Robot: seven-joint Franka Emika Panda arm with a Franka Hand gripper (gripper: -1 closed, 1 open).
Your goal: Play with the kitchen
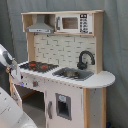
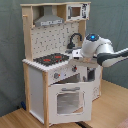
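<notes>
Arm (image 2: pixel 107 52) level beside kitchen (image 2: pixel 55 60)

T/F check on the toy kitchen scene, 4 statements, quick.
1. The oven door is swung open in the second exterior view. True.
2. The faucet is white. False: it is black.
3. The microwave sits below the countertop. False: it is on the upper shelf, beside the grey hood.
4. The robot arm is at the sink side of the kitchen in the second exterior view. True.
</notes>
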